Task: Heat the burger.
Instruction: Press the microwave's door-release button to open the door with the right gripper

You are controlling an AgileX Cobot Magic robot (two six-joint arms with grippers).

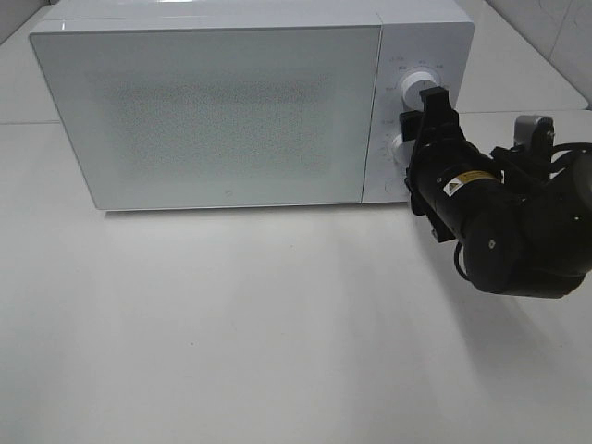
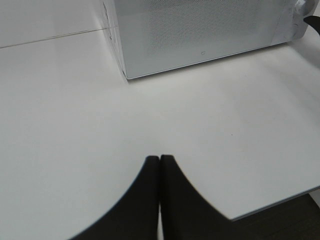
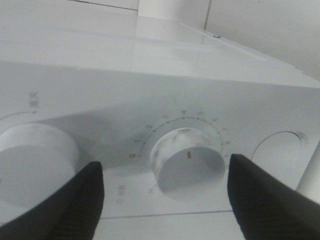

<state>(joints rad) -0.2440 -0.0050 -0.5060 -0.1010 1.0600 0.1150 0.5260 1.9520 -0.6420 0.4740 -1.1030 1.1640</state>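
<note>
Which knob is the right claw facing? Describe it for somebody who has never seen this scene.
Find the white microwave; its control panel is the strip right of the door. Two round white knobs sit there: take the lower knob, framed by the open right claw, not the upper knob above it.

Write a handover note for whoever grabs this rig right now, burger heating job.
Left pincer: shut, empty, over the table.
Right pincer: open, straddling the lower dial, not gripping it.
Burger: not in view. The microwave door is shut and frosted, so its contents are unconfirmed.
Done, apparently: door closed; the dial's red mark sits off the orange end mark, so the timer looks set.
Left: confirm it is running, pull the right arm back, take the burger out afterwards.
</note>
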